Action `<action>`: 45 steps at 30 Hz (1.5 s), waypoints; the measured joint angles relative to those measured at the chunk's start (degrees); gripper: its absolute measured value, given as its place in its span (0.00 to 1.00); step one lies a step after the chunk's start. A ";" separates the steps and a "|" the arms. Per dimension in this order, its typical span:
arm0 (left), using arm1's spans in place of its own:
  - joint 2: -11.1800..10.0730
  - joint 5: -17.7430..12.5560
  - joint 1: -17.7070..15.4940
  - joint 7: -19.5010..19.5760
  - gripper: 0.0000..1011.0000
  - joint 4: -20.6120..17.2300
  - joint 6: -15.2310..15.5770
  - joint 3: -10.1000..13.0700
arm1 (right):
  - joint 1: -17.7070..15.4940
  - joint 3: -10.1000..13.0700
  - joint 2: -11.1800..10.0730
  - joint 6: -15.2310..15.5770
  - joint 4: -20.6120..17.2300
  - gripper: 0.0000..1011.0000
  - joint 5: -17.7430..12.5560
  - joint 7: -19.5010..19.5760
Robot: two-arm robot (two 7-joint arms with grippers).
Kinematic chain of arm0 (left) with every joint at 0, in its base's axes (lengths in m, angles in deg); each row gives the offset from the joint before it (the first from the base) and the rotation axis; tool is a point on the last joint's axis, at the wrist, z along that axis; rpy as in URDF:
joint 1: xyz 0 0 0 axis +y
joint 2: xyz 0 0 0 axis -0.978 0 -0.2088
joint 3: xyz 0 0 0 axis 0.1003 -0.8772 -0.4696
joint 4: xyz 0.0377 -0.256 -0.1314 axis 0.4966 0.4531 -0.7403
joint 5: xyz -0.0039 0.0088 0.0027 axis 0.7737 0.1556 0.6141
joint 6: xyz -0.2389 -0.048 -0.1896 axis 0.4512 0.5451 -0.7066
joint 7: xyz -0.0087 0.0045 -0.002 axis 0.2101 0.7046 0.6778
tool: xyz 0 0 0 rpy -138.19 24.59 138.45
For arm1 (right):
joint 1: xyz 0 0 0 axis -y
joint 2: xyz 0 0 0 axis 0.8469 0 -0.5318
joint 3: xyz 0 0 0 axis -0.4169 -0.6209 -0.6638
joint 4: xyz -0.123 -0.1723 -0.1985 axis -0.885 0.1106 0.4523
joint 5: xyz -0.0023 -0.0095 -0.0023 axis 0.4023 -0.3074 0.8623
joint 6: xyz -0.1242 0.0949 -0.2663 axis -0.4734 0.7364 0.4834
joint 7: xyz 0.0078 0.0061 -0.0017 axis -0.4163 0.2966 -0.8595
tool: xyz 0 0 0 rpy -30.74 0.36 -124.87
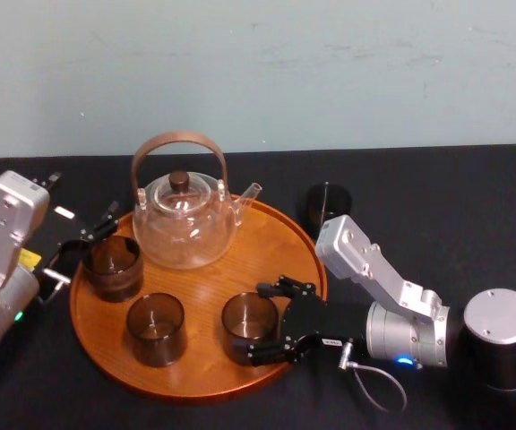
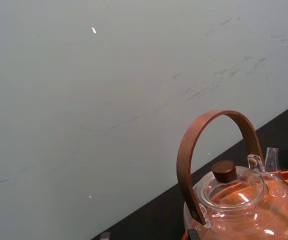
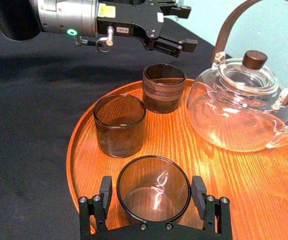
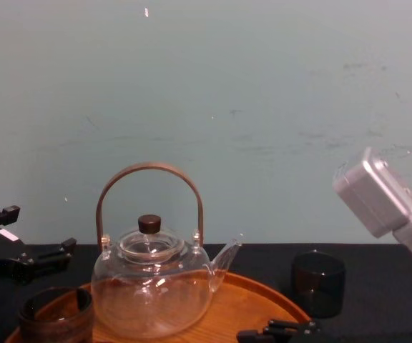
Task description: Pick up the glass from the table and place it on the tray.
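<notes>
Black-clothed bench (image 1: 437, 188) before a pale wall (image 1: 330, 72) bears a round wooden tray (image 1: 204, 287), where the spread right claw (image 3: 152, 186) flanks a smoky-brown tumbler (image 1: 247, 322).

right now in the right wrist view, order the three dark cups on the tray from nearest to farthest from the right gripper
1. glass, right at the right gripper, front right of the tray.
2. second smooth glass, front middle of the tray.
3. ribbed cup, tray's left side, by the left gripper.

Smoky glass (image 1: 249, 324) upright on wooden tray (image 1: 202, 287)
</notes>
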 joint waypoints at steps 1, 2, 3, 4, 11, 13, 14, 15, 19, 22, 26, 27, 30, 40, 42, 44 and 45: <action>0.00 0.00 0.00 0.00 0.99 0.00 0.00 0.00 | 0.00 0.00 0.00 0.01 0.00 0.99 0.00 0.00; 0.00 0.00 0.00 0.00 0.99 0.00 0.00 0.00 | -0.01 0.00 0.00 0.01 0.00 0.99 -0.01 0.00; 0.00 0.00 0.00 0.00 0.99 0.00 0.00 0.00 | -0.01 0.01 0.00 0.02 0.00 0.99 -0.01 0.01; 0.00 0.00 0.00 0.00 0.99 0.00 0.00 0.00 | -0.01 0.02 0.00 0.03 0.00 0.99 -0.02 0.02; 0.00 0.00 0.00 0.00 0.99 0.00 0.00 0.00 | -0.01 0.04 0.00 0.06 0.00 0.99 -0.06 0.03; 0.00 0.00 0.00 0.00 0.99 0.00 0.00 0.00 | -0.01 0.05 0.00 0.06 0.00 0.99 -0.07 0.03; 0.00 0.00 0.00 0.00 0.99 0.00 0.00 0.00 | -0.01 0.05 0.00 0.06 0.00 0.99 -0.07 0.03; 0.00 0.00 -0.01 0.00 0.99 0.00 0.00 0.00 | -0.01 0.05 0.00 0.06 0.00 0.99 -0.07 0.04; 0.00 0.00 0.00 0.00 0.99 0.00 0.00 0.00 | -0.28 0.29 -0.73 -0.55 -0.46 0.99 -0.72 -0.91; 0.00 0.00 0.00 0.00 0.99 0.00 0.00 0.00 | -0.84 0.61 -1.89 -1.25 -1.45 0.99 -1.42 -1.88; 0.00 0.00 0.00 0.00 0.99 0.00 0.00 0.00 | -1.67 1.10 -3.16 -1.71 -2.82 0.99 -2.20 -2.37; 0.00 0.00 -0.01 0.00 0.99 0.00 0.00 0.00 | -2.37 1.52 -4.13 -2.03 -3.81 0.99 -2.72 -2.57; 0.00 0.00 0.00 0.00 0.99 0.00 0.00 0.00 | -3.49 2.27 -5.62 -2.55 -5.26 0.99 -3.45 -2.63; 0.00 0.00 -0.01 0.00 0.99 0.00 0.00 0.00 | -8.37 6.76 -10.38 -4.23 -9.37 0.99 -6.36 -0.44; 0.00 0.00 0.00 0.00 0.99 0.00 0.00 0.00 | -9.56 8.00 -11.28 -4.60 -10.06 0.99 -6.95 0.37; 0.00 0.00 0.00 0.00 0.99 0.00 0.00 0.00 | -10.38 9.00 -11.84 -4.82 -10.51 0.99 -7.34 0.97; 0.00 0.00 0.00 0.00 0.99 0.00 0.00 0.00 | -11.24 9.96 -12.33 -4.97 -10.97 0.99 -7.75 1.71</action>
